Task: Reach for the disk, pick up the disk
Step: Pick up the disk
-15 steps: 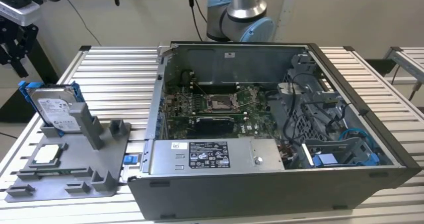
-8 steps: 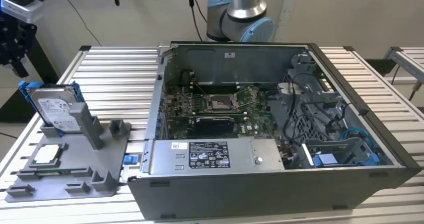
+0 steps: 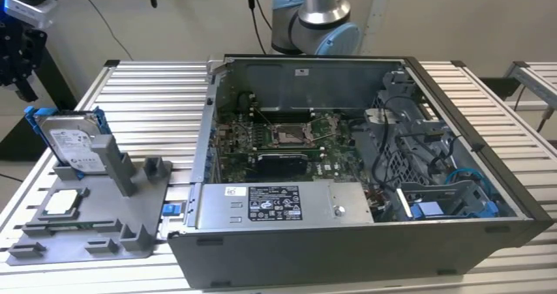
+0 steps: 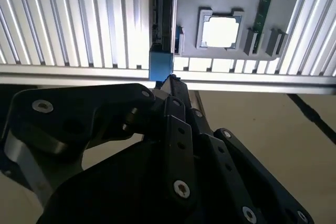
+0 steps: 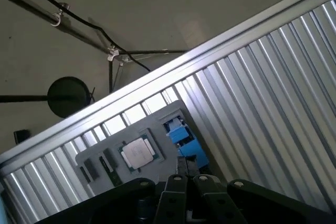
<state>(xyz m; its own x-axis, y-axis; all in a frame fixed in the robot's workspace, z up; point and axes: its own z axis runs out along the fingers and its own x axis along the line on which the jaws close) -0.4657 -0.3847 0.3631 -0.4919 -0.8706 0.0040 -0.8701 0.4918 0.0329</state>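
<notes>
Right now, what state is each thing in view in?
disk, upright on edge in the grey fixture, blue bracket on
chip, lying flat in its fixture seat
computer case, on its side, panel off, insides exposed
gripper, just above the disk, close to its bracket

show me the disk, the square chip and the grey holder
disk (image 3: 73, 144): exterior view, on its white label
square chip (image 4: 219, 31): second wrist view, on its shiny top
grey holder (image 3: 146, 206): exterior view, on its bare base
</notes>
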